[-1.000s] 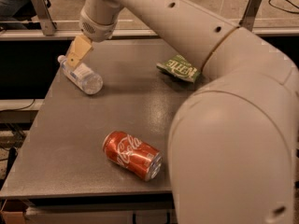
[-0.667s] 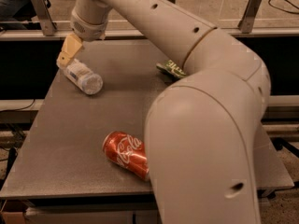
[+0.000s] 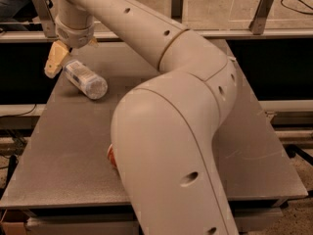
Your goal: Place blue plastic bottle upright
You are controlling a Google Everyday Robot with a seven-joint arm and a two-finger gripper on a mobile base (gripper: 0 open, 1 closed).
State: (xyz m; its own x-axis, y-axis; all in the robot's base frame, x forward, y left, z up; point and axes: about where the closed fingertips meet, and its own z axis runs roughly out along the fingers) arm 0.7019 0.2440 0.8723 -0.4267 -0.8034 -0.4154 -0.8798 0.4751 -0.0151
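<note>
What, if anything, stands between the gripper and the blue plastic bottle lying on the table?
Nothing visible does. The gripper hangs over the far-left corner of the table, right beside the far end of the lying blue plastic bottle, with no object between them.

Cream-white, smooth-shelled robot arm (image 3: 176,131) with a tan-tipped end effector (image 3: 57,58).
Thick rounded tubular segments in a matte off-white shell meet at a bulbous elbow, with a thin dark seam ringing each joint. Small dark round holes run in a row along the upper link, and a few more dot the lower one. A paler stepped collar forms the wrist. Below it the end effector, at the upper left above the far left corner of the grey flat-topped desk (image 3: 73,151), ends in a yellowish-tan piece.
</note>
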